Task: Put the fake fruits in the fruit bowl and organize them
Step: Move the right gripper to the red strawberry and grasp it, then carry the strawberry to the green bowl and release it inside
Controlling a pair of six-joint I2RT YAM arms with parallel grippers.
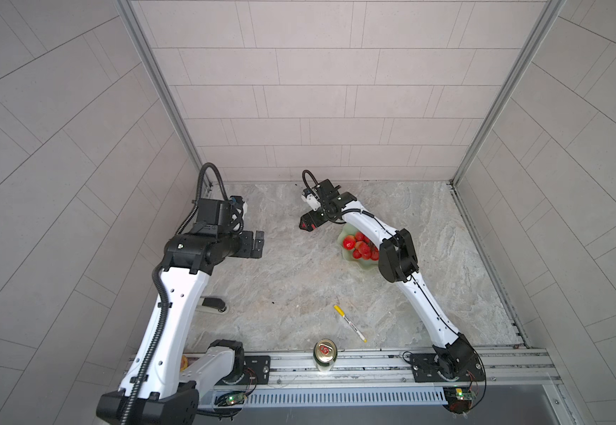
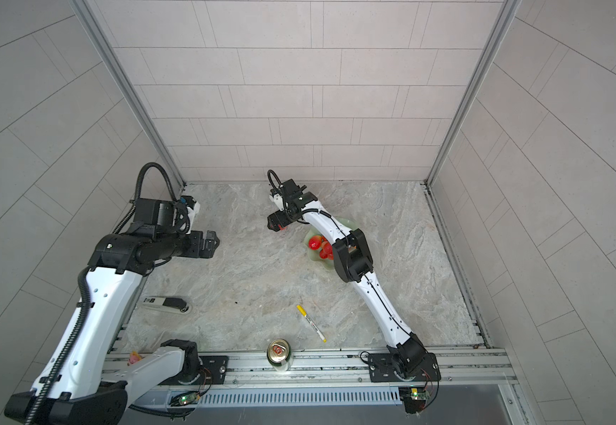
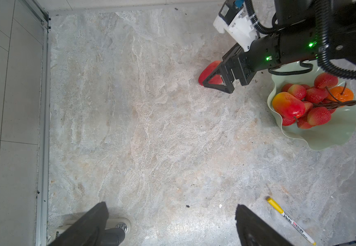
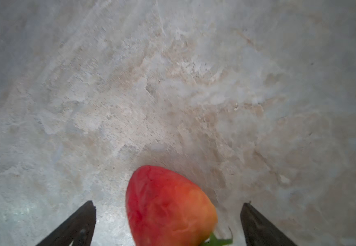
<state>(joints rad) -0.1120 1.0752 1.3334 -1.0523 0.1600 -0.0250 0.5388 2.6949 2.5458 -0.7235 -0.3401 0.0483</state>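
Observation:
A red strawberry with green leaves lies on the marble table left of the fruit bowl. My right gripper is open and low over it, one finger on each side and a gap on both. In the left wrist view the strawberry shows partly behind those fingers. The mint bowl holds a yellow-red oblong fruit, a cluster of red berries and a small orange. My left gripper hangs open and empty at the left.
A yellow-capped marker pen lies near the front, with a gold-topped can on the rail in front of it. A stapler lies by the left arm. A small pink-yellow thing shows behind the left arm's base.

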